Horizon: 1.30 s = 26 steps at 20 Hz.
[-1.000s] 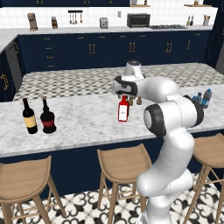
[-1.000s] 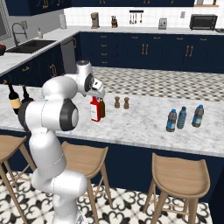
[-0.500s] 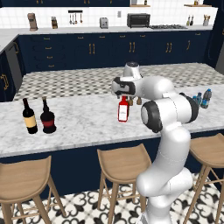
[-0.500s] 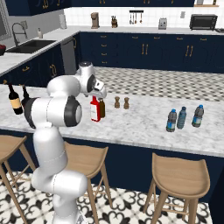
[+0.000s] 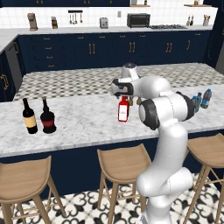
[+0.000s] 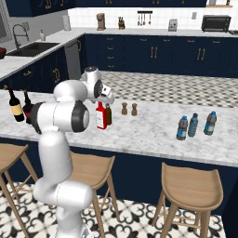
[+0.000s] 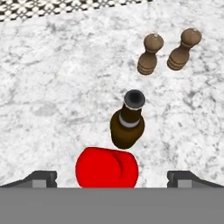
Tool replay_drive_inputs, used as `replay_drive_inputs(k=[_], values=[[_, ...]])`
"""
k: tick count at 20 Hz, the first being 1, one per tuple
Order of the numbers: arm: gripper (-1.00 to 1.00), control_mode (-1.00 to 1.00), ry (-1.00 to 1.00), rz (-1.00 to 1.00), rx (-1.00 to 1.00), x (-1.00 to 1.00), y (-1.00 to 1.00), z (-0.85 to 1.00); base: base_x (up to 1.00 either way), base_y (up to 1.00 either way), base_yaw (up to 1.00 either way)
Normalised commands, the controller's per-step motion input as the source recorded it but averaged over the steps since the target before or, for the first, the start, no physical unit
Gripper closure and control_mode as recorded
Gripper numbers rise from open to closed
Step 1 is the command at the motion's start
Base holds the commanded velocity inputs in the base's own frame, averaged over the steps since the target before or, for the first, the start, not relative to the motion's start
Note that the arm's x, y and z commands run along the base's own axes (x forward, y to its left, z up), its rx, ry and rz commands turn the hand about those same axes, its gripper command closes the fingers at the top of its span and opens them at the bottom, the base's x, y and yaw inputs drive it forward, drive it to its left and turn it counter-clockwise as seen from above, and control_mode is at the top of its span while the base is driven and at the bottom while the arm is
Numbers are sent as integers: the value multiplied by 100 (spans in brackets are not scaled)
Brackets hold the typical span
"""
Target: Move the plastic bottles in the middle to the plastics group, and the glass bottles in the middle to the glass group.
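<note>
Hand view: hand (image 7: 112, 177) spread wide above red glass bottle (image 7: 107, 168); probably rigid, slippery, breakable; grip its flat sides.

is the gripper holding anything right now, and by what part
Nothing is held. The gripper is open above the red bottle, fingers wide apart.

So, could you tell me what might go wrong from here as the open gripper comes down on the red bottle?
1. The brown bottle stands right beside the red bottle; a finger of the open gripper could clip it and tip it.
2. If it falls, it may roll into the two wooden shakers nearby.
3. The red bottle is flat, so a grip across the wrong faces might slip.
</note>
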Motion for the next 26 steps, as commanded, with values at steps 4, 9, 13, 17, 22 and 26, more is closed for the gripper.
replay_drive_inputs(k=[4,9,13,17,22,26], values=[[-100,-100,-1,0,-5,21,5,-9,0,0,0],[-100,-100,0,0,-1,18,5,-11,0,0,0],[-100,-100,0,0,0,6,3,-7,0,0,0],[100,-100,0,0,0,0,-1,-10,0,0,0],[100,-100,0,0,0,-2,-1,-18,0,0,0],[100,-100,0,0,0,-15,0,-14,0,0,0]])
